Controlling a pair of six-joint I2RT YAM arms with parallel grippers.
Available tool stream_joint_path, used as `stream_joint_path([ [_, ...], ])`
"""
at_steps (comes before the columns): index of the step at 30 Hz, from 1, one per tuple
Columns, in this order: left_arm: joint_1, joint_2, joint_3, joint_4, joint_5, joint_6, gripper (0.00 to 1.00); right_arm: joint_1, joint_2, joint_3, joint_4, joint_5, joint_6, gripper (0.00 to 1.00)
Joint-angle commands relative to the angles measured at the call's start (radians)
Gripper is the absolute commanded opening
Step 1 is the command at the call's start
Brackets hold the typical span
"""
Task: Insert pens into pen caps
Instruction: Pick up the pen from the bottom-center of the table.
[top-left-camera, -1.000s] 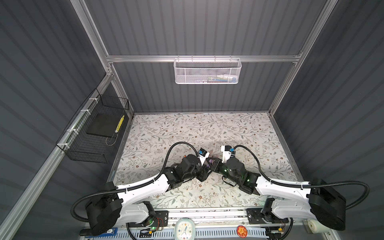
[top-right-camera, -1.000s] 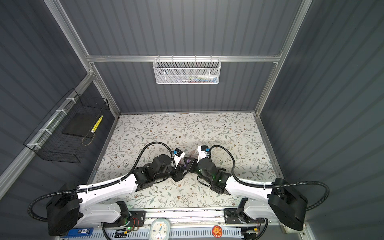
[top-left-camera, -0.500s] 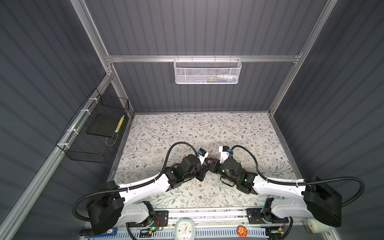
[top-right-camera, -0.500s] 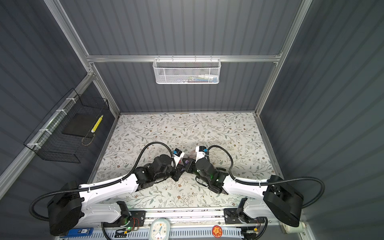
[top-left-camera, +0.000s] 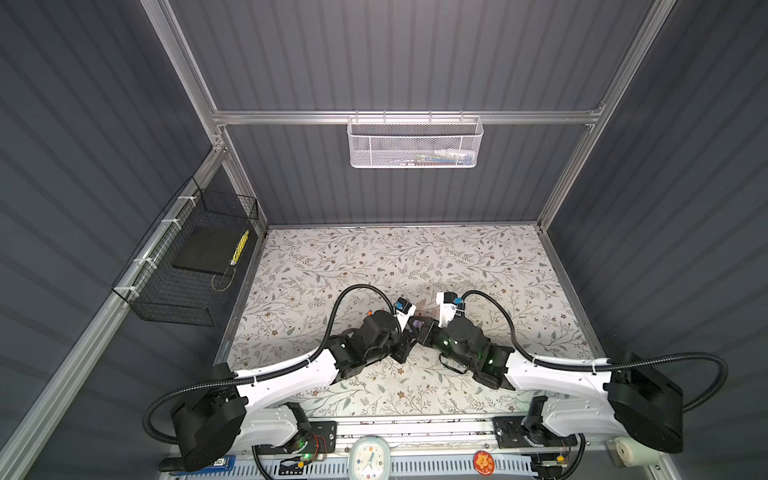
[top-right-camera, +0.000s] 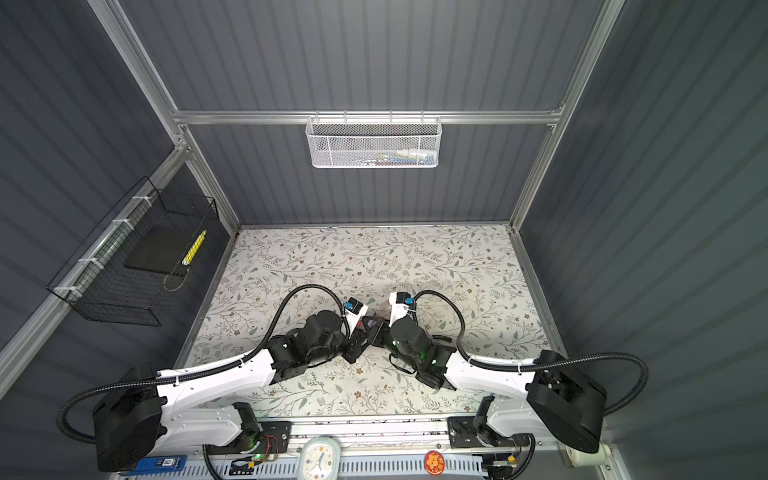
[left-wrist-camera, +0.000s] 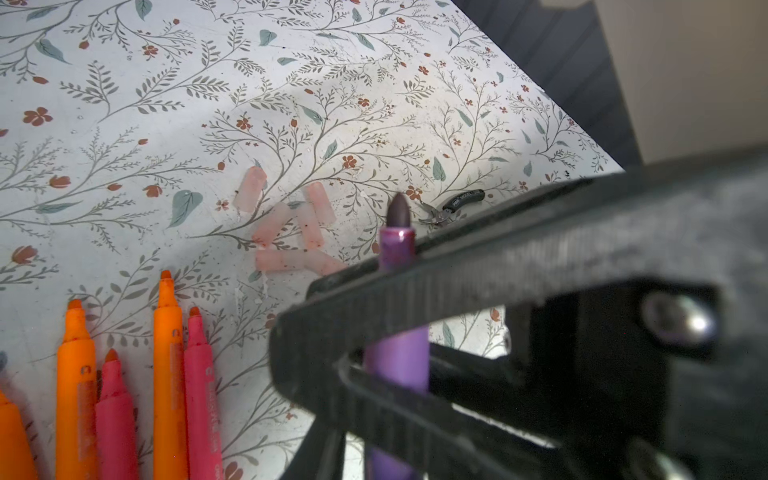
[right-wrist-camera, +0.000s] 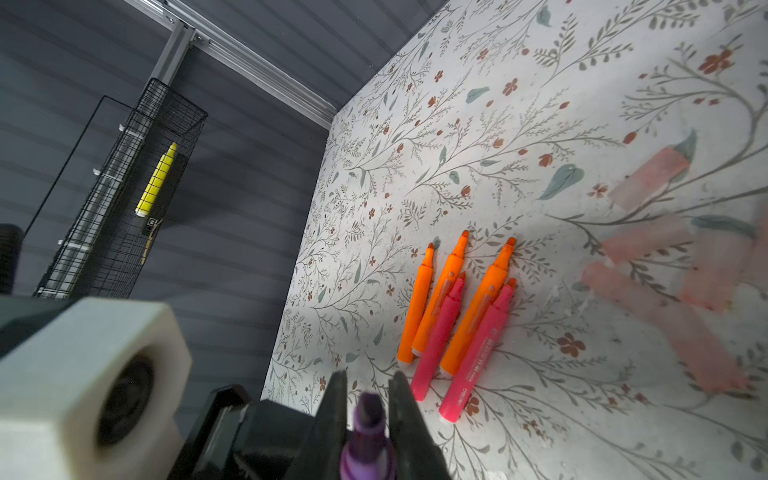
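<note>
My right arm (top-left-camera: 557, 376) has swung a little to the left and now sits nearer the left arm (top-left-camera: 291, 374). That has carried the right gripper (right-wrist-camera: 369, 386) and its purple pen (right-wrist-camera: 368, 419) closer in at the near middle.

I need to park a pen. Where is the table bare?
Bare: the far half of the table by the back wall, and the strip between the pens and the edge by the black basket. Crowded: the pen caps heap beside the pens, pliers nearby.
</note>
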Motion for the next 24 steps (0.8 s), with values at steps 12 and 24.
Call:
stream_joint_path([
  [12,-0.006,-0.033,-0.014,0.024,-0.016,0.012,0.0,0.017,0.024,0.027,0.015,-0.001,-0.012,0.15],
  [24,0.044,-0.107,-0.094,-0.034,-0.199,-0.034,0.0,-0.021,-0.113,-0.023,-0.112,0.079,-0.056,0.86],
])
